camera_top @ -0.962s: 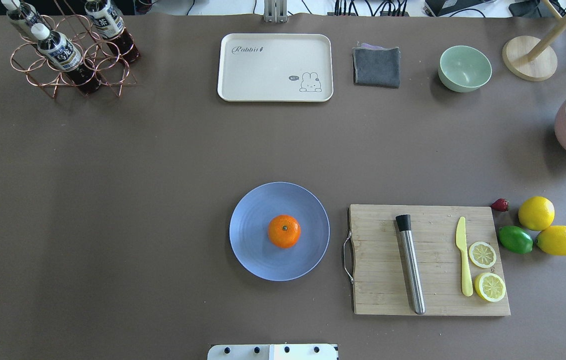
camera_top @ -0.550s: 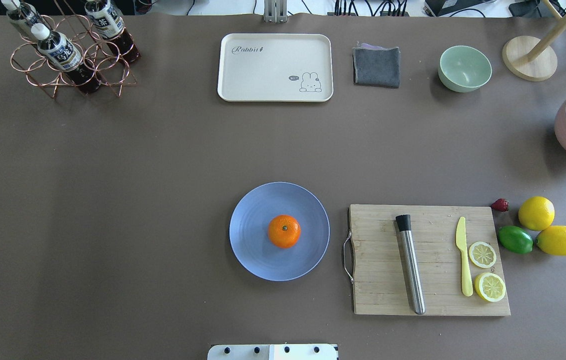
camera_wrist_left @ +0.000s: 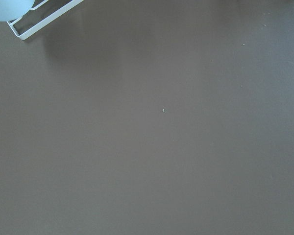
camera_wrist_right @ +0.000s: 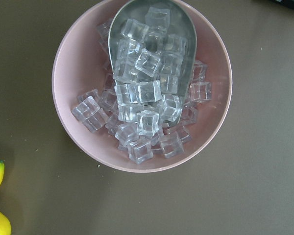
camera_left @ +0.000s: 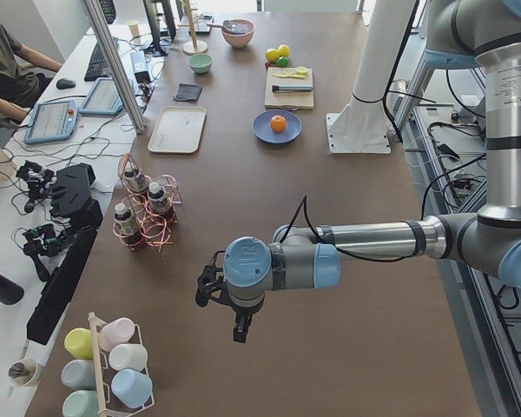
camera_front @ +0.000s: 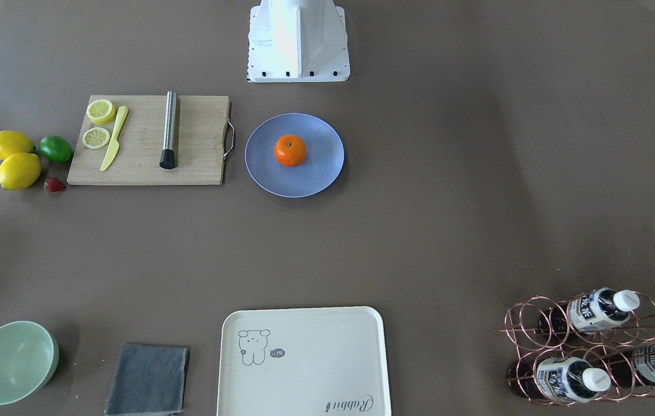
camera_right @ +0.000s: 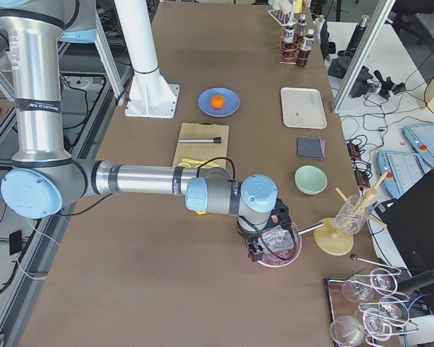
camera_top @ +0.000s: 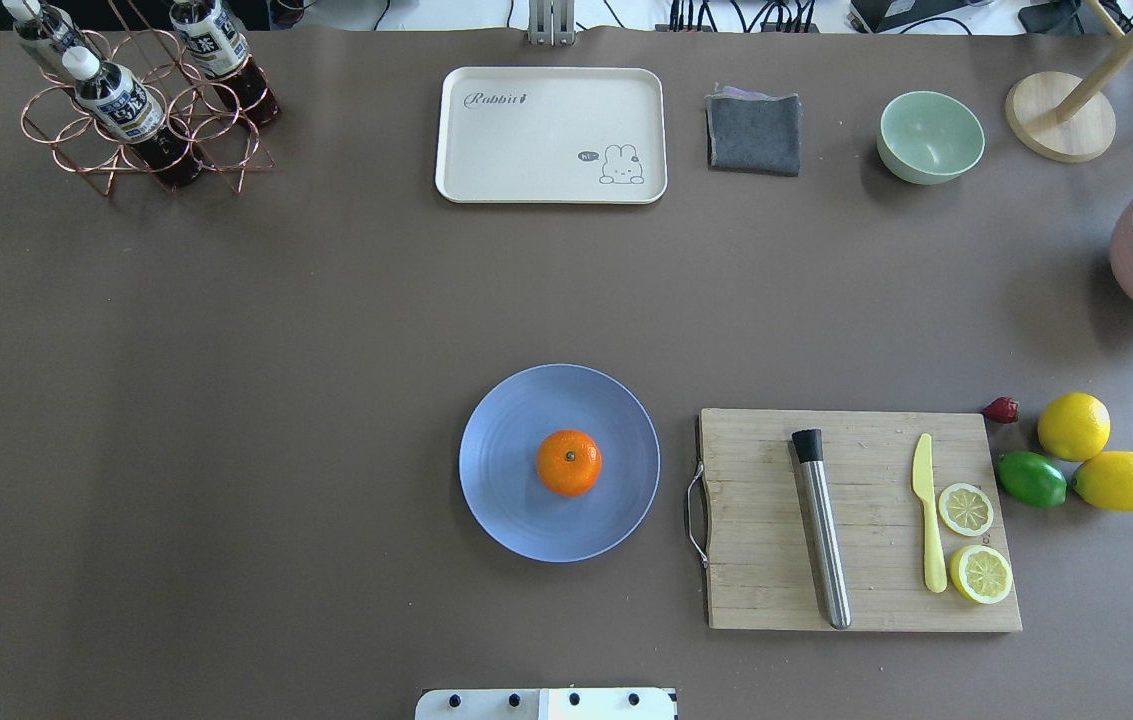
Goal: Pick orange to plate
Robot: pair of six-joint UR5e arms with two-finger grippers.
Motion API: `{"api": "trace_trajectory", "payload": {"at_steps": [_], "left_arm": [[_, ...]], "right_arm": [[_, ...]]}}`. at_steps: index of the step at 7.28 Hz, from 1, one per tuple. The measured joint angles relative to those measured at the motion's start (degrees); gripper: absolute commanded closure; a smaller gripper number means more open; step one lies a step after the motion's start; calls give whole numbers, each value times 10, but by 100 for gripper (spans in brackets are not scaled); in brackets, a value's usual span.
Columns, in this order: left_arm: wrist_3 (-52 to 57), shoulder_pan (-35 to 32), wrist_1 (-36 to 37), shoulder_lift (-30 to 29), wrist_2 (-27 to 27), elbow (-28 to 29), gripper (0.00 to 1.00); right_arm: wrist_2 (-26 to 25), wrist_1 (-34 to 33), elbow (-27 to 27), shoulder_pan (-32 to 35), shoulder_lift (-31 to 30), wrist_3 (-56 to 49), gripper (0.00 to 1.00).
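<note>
The orange [camera_top: 569,462] rests stem-up in the middle of the pale blue plate [camera_top: 516,510], left of the cutting board; they also show in the front view as orange [camera_front: 290,150] and plate [camera_front: 318,173]. No gripper is near them. My left gripper [camera_left: 208,288] hangs over bare table at the far left end, seen only from the side, and is open. My right gripper [camera_right: 265,248] hovers over the pink ice bowl [camera_wrist_right: 142,88] at the far right end; it is open.
A wooden cutting board [camera_top: 766,590] carries a steel muddler [camera_top: 822,530], a yellow knife and lemon slices. Two lemons [camera_top: 1074,426], a lime [camera_top: 1032,479] and a strawberry lie right of it. Cream tray [camera_top: 551,135], grey cloth, mint bowl [camera_top: 930,136] and bottle rack [camera_top: 141,100] line the far edge.
</note>
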Motion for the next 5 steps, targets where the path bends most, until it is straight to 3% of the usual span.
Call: {"api": "trace_trajectory", "payload": {"at_steps": [5], "left_arm": [[2,7,-2,10,-2,-12,2]], "right_arm": [[-3,0,0,0,-4,5,0]]}}
